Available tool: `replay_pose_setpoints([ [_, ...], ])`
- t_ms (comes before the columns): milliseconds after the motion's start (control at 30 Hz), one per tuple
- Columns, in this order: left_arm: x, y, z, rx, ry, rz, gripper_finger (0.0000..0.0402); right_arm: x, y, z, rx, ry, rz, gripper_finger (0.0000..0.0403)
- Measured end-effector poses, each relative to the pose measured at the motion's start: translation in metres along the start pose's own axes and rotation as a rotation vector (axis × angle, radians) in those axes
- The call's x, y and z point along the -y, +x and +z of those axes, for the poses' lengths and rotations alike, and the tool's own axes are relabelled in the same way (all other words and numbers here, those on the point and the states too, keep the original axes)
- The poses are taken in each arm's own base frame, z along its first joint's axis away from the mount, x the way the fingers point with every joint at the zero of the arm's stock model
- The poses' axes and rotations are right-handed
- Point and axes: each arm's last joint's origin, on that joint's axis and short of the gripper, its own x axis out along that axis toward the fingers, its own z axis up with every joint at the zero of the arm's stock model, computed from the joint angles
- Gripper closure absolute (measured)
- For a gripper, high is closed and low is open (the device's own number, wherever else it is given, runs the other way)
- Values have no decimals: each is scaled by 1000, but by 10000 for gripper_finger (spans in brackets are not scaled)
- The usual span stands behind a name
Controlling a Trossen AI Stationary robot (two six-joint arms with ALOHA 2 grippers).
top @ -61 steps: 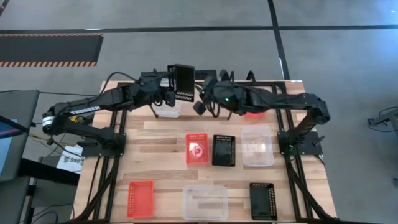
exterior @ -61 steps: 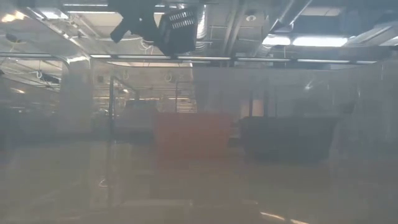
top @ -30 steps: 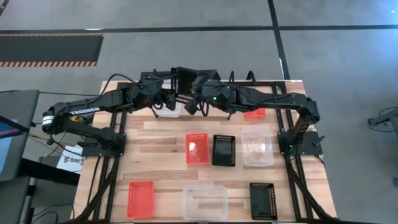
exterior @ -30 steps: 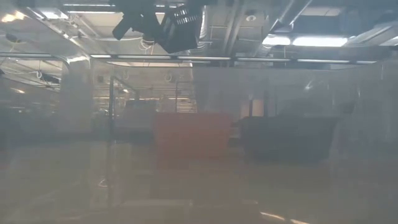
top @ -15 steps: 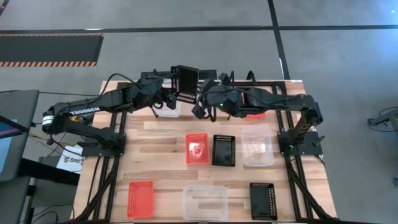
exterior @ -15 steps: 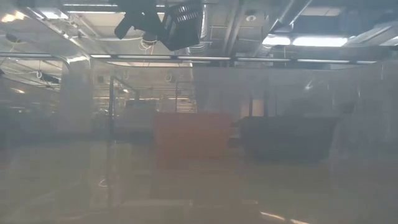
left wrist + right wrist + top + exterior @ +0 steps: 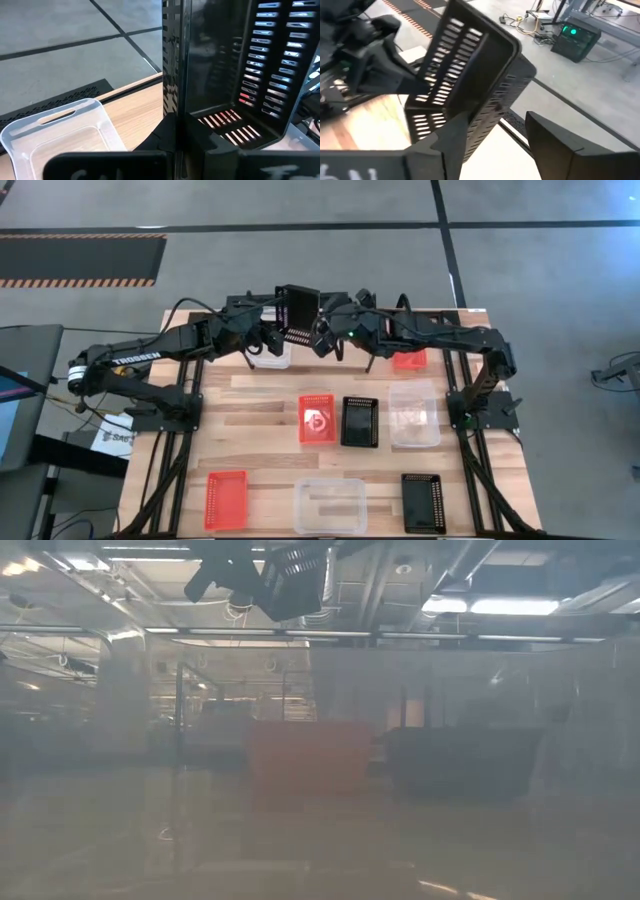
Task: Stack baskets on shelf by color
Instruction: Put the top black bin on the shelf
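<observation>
Change: since half a second ago the right arm has shifted slightly toward the far edge, its gripper (image 7: 330,338) staying beside the raised black basket (image 7: 296,313); the left arm has barely moved.
Table: wooden slat top (image 7: 260,408), baskets scattered over the middle and near rows.
Shelf: rack (image 7: 440,315) along the far edge; one clear basket (image 7: 268,357) at its left end, one red basket (image 7: 408,360) toward its right. Middle looks open.
Progress: early, by my reading. Two baskets on the shelf, one black in the air, six on the table: red (image 7: 317,420), black (image 7: 359,421) and clear (image 7: 414,414) in the middle row; red (image 7: 225,499), clear (image 7: 329,504) and black (image 7: 423,501) in the near row. No stack started yet.
Held basket: black, slotted walls, tipped on edge, raised above the far middle of the table.
Left gripper (image 7: 175,135): clenched on the black basket's wall.
Right gripper: fingers (image 7: 555,142) spread, one on each side of the basket's corner, not closed on it.
</observation>
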Motion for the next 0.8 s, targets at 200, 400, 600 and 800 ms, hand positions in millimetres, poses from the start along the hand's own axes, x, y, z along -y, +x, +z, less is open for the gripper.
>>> replay_pose_setpoints([
  [200, 4, -1, 1, 19, 8, -26, 401, 9, 13, 4, 5, 32, 15, 173],
  [400, 10, -3, -1, 32, 20, -43, 402, 6, 40, 7, 44, 34, 60, 180],
  [600, 10, -4, -4, 10, 17, -35, 401, 6, 50, 2, 6, 17, 66, 199],
  [800, 12, -4, -3, 11, 8, -66, 401, 10, 46, -2, -41, 44, 51, 355],
])
